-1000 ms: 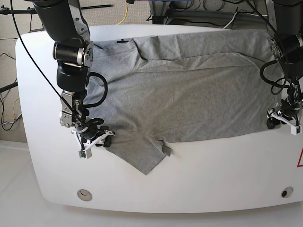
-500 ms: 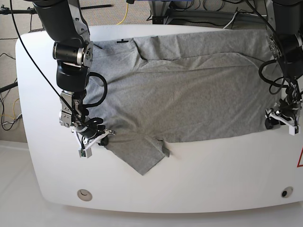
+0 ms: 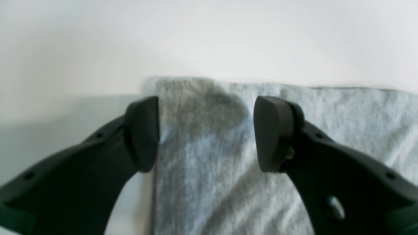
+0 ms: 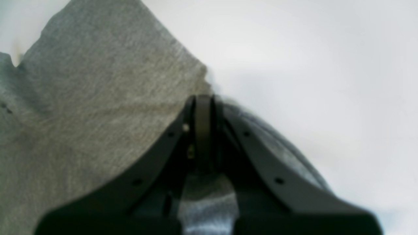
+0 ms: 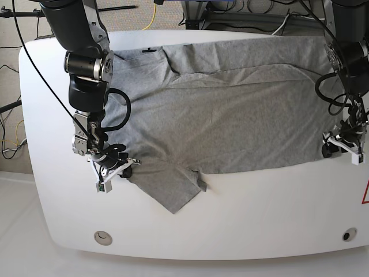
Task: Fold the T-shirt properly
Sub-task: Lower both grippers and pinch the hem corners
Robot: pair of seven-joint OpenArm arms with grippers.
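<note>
The grey T-shirt [image 5: 230, 109] lies spread plain side up across the white table [image 5: 259, 213], neck toward the left, one sleeve [image 5: 170, 187] pointing at the front edge. My right gripper [image 5: 124, 168], on the base view's left, is shut on the sleeve's outer edge. In the right wrist view its jaws [image 4: 202, 107] meet on the T-shirt [image 4: 98, 114], with fabric bunched between the fingers. My left gripper [image 5: 340, 149] stands open at the hem's front corner. The left wrist view shows its fingertips [image 3: 143, 133] apart, the gripper [image 3: 207, 133] straddling the T-shirt's [image 3: 343, 114] corner.
A round mark [image 5: 104, 236] and a small hole [image 5: 346, 235] sit near the table's front edge. A red triangle [image 5: 365, 193] marks the right rim. Cables and a frame lie on the floor behind the table. Both arms' black links overhang the shirt's ends.
My right gripper has shut on the sleeve's edge, and the sleeve has shifted slightly left. The left gripper has crept a little inward over the hem corner, still open.
</note>
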